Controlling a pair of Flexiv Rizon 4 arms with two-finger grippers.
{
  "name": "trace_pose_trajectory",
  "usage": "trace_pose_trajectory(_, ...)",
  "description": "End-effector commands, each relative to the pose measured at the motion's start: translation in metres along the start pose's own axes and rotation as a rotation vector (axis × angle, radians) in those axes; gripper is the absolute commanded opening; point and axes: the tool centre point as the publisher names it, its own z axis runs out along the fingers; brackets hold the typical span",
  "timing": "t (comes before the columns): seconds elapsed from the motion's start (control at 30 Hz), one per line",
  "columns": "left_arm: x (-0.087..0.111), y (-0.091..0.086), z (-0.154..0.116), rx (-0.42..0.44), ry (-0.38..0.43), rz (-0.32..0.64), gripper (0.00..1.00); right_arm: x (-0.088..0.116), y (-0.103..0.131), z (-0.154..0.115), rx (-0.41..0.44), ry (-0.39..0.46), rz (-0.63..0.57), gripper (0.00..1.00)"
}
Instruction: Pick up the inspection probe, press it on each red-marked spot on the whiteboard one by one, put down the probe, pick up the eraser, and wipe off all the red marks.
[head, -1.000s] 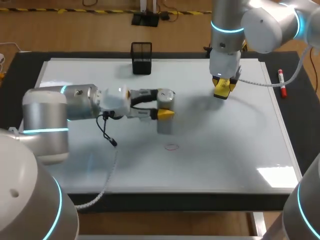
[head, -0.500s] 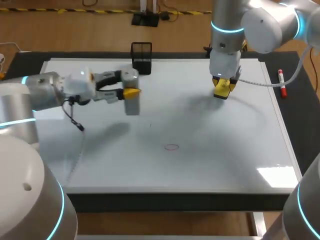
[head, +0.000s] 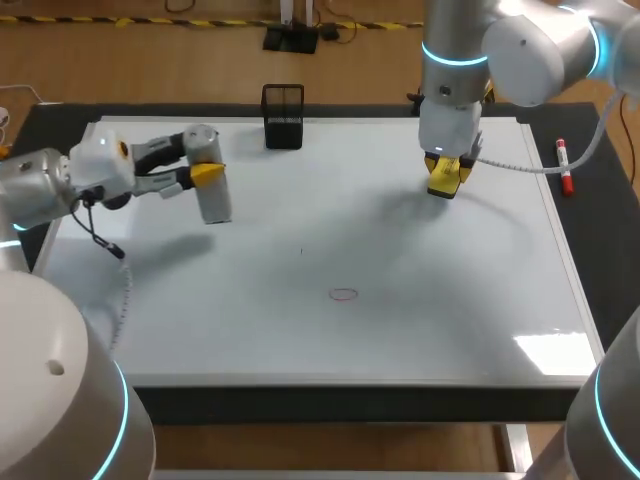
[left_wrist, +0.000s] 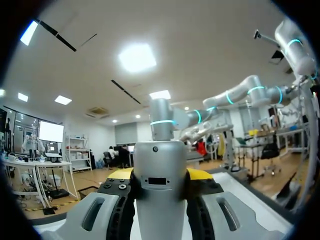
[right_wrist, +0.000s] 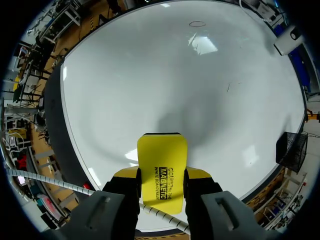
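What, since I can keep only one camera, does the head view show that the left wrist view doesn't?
Head only: the red ring mark, the black mesh holder, the red marker, and the right gripper shut on the yellow eraser. Left wrist only: on the probe, a small dark slot. Both: the left gripper shut on that probe.

The probe (left_wrist: 160, 165) runs out of the left wrist view between the fingers of the left hand (left_wrist: 160, 175), so its lower end is cut off. The right hand (right_wrist: 162, 172) hides the back half of the eraser (right_wrist: 161, 155). A speck (head: 301, 251) in front of the black basket (head: 283, 116) is too small to tell.
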Motion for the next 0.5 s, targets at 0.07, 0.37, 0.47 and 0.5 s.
trace_pose_trajectory(0.07, -0.005, -0.005, -0.013, -0.003, -0.009, 0.000, 0.00, 0.000, -0.001, -0.001, 0.001, 0.003, -0.001, 0.00)
trace_pose_trajectory(0.37, -0.011, -0.007, -0.028, -0.007, -0.037, 0.007, 0.00, 0.000, -0.001, -0.001, 0.001, 0.003, -0.001, 0.00)
trace_pose_trajectory(0.47, -0.011, -0.007, -0.028, -0.007, -0.037, 0.007, 0.00, 0.000, -0.001, -0.001, 0.001, 0.003, -0.001, 0.00)
trace_pose_trajectory(0.5, -0.011, -0.007, -0.028, -0.007, -0.037, 0.007, 0.00, 0.000, -0.001, -0.001, 0.001, 0.003, -0.001, 0.00)
